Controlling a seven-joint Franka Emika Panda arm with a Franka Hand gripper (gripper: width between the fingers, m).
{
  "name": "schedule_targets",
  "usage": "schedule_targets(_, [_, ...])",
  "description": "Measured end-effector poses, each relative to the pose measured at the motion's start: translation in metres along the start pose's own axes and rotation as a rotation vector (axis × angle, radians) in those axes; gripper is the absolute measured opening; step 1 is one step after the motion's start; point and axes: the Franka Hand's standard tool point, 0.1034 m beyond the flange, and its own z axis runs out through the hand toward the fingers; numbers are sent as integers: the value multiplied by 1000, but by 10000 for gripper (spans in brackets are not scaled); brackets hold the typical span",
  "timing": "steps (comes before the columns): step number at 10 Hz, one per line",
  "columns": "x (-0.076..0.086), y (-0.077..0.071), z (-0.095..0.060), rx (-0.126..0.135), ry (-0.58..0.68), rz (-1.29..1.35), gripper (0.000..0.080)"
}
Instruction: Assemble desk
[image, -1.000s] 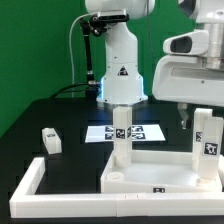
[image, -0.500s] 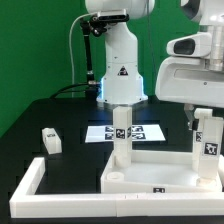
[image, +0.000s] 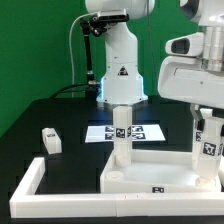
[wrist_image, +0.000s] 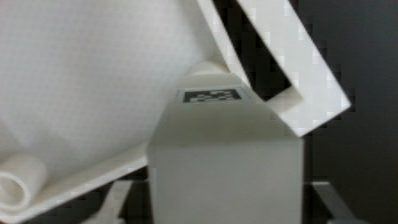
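Tags (image: 121, 131) of black-and-white squares, no legible writing, mark the white rimmed rectangular plastic tabletop panel (image: 150, 178), the short white blocky leg (image: 121, 148) upright on it, and a second leg (image: 207, 145) straddled by the pincer (image: 206, 122), now shut on it.

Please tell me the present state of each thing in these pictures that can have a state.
Gripper: shut on the held leg.
Held leg: upright at the tabletop panel corner on the exterior view's right; whether it is fully seated cannot be told.
Middle leg: standing upright on the panel, not gripped.
Loose leg: lying on the table, unattached.
Tabletop panel: lying flat, rim up.
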Motion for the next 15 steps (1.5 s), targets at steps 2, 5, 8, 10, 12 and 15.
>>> schedule_targets(2, [7,0,1,7,-1,228,288])
schedule_targets(5, [6,3,2,62,-26,663,290])
schedule_targets(8, [6,6,2,96,-56,906,290])
schedule_targets(10, [5,4,2,94,-61,1005,290])
schedule_targets(12, [5,4,2,95,-61,1031,290])
schedule_targets(15, [1,4,3,83,-29,775,616])
